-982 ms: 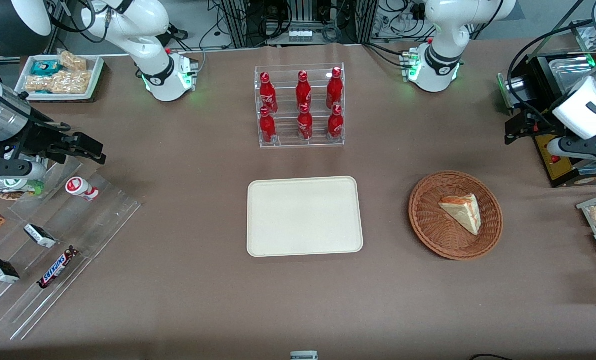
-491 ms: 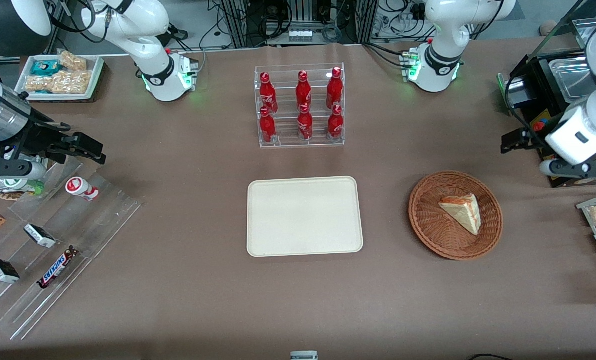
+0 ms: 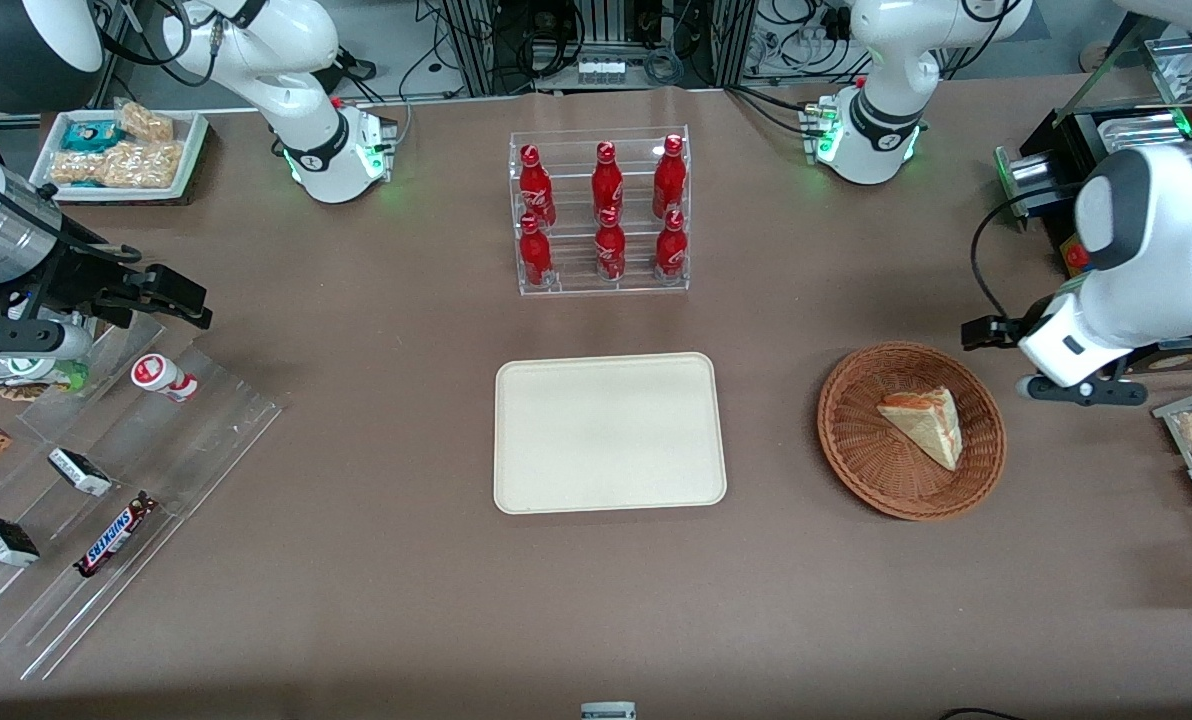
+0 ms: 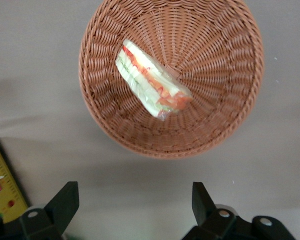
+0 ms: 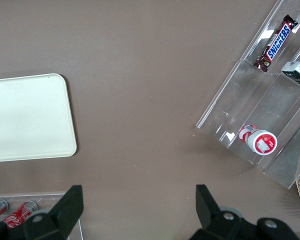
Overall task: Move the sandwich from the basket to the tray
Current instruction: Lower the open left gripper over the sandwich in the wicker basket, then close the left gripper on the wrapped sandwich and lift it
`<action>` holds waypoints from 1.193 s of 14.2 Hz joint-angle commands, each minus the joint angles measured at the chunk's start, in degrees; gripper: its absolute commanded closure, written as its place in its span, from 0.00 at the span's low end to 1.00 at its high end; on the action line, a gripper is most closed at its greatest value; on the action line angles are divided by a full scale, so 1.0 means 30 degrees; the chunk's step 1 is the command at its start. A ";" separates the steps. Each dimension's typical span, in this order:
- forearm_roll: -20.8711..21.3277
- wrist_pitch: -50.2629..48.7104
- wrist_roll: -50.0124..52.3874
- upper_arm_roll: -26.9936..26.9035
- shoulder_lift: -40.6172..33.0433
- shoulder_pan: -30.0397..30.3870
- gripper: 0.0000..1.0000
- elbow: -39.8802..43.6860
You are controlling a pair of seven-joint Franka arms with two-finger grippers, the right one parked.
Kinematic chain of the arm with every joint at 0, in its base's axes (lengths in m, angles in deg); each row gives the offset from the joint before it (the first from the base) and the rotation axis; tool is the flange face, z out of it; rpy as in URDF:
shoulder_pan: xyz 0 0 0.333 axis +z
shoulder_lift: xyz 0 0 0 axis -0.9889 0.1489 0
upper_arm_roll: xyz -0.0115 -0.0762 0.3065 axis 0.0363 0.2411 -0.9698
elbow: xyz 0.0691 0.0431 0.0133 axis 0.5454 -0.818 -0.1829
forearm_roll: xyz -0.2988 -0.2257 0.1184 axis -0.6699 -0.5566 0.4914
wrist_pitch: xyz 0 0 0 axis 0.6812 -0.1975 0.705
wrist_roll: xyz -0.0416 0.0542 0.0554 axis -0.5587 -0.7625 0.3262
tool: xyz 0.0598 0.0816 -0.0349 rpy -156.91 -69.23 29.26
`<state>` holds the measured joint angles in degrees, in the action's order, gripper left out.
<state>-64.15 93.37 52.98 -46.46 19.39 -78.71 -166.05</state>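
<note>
You are looking down from the front; the left wrist camera is looking down closer, sharing the basket point(image 3: 911, 431) point(image 4: 172, 75).

On my feed, a clear acrylic rack point(image 3: 601, 212) of six red cola bottles stands mid-table on the brown table cover point(image 3: 406, 600). Toward the parked arm's end I see a small white tray of crumbly tan snack packs point(image 3: 121, 152) and a clear stepped acrylic display point(image 3: 186, 440) holding a Snickers bar point(image 3: 114, 534) and a small red-and-white cup point(image 3: 164, 377).
</note>
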 commanded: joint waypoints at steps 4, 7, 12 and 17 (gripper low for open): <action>0.0296 0.5217 0.7457 0.0159 -0.0121 0.0057 0.00 -0.2963; 0.0121 0.7178 1.3836 0.0218 0.0757 -0.0118 0.00 -0.2992; 0.0150 0.9497 2.0185 0.0364 0.2369 -0.0236 0.00 -0.3021; 0.0150 0.9909 2.0246 0.0364 0.3893 -0.0529 0.13 -0.2963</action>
<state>-64.14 121.97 112.13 -45.20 29.38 -79.73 -175.13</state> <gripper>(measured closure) 0.018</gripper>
